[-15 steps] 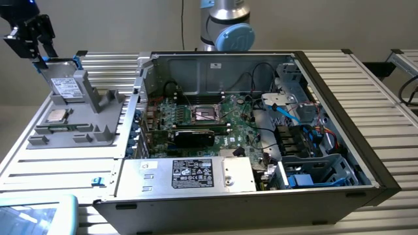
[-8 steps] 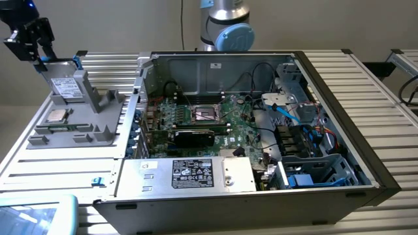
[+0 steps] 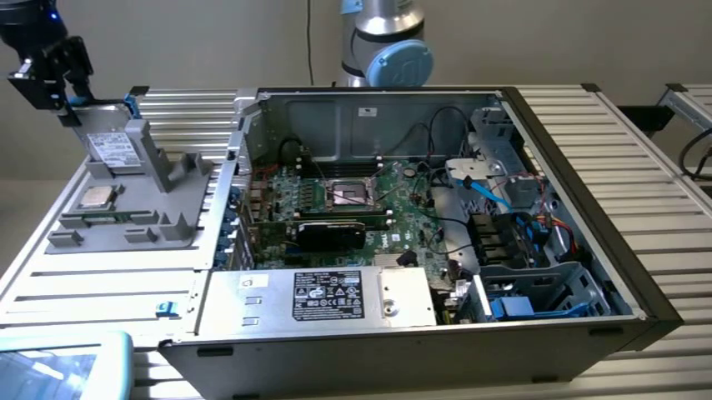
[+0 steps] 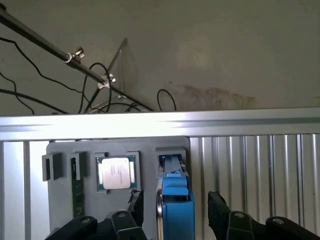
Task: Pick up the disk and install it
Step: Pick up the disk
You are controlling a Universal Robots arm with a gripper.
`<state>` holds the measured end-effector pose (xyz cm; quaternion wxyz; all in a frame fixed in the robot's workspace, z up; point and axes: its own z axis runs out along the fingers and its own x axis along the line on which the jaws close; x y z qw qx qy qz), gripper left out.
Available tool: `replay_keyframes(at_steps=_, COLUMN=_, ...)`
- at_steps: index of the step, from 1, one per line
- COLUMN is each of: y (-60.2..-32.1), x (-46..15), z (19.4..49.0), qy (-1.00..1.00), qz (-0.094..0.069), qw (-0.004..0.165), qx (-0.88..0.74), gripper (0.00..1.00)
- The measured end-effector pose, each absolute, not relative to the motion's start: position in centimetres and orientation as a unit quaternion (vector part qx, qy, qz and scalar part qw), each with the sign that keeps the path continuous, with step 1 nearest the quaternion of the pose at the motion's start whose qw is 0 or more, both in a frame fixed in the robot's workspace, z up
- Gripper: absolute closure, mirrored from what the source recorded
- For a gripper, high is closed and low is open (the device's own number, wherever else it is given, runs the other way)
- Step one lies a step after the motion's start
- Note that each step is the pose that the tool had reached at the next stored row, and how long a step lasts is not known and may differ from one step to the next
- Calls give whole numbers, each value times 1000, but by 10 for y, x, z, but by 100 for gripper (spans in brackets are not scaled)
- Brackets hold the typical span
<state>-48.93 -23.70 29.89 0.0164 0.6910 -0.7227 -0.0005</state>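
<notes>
1. Computer case: lid off, lying just beside the grey parts holder. I see boards and cables inside.
2. Grey parts holder: carries three parts in neighbouring pockets.
3. Gripper: I have it directly above the holder, jaws spread wide and grasping nothing.
4. Disk: on edge in the holder's end slot, between the fingers and untouched, its long axis crosswise to their closing line.
5. CPU chip: flat in the holder, just beside the disk.
</notes>
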Motion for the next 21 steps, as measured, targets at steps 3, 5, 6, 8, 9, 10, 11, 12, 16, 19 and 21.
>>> replay_keyframes(at_steps=3, y=-237, x=-490, z=296, qy=-722, qz=-1, qw=16, qx=692, gripper=37)
replay_keyframes(at_steps=5, y=-237, x=-490, z=295, qy=-721, qz=0, qw=16, qx=692, gripper=37)
replay_keyframes(at_steps=6, y=-237, x=-490, z=294, qy=-721, qz=0, qw=16, qx=693, gripper=37)
replay_keyframes(at_steps=8, y=-237, x=-490, z=293, qy=-720, qz=0, qw=15, qx=694, gripper=37)
replay_keyframes(at_steps=9, y=-237, x=-490, z=293, qy=-720, qz=0, qw=16, qx=694, gripper=37)
replay_keyframes(at_steps=10, y=-237, x=-490, z=293, qy=-720, qz=0, qw=16, qx=694, gripper=37)
replay_keyframes(at_steps=11, y=-237, x=-490, z=293, qy=-720, qz=0, qw=16, qx=694, gripper=37)
replay_keyframes(at_steps=12, y=-237, x=-490, z=293, qy=-720, qz=-1, qw=15, qx=694, gripper=37)
replay_keyframes(at_steps=16, y=-237, x=-490, z=292, qy=-718, qz=-2, qw=13, qx=696, gripper=37)
replay_keyframes(at_steps=19, y=-237, x=-490, z=292, qy=-716, qz=-6, qw=8, qx=698, gripper=37)
replay_keyframes(at_steps=21, y=-237, x=-490, z=291, qy=-715, qz=-6, qw=7, qx=699, gripper=37)
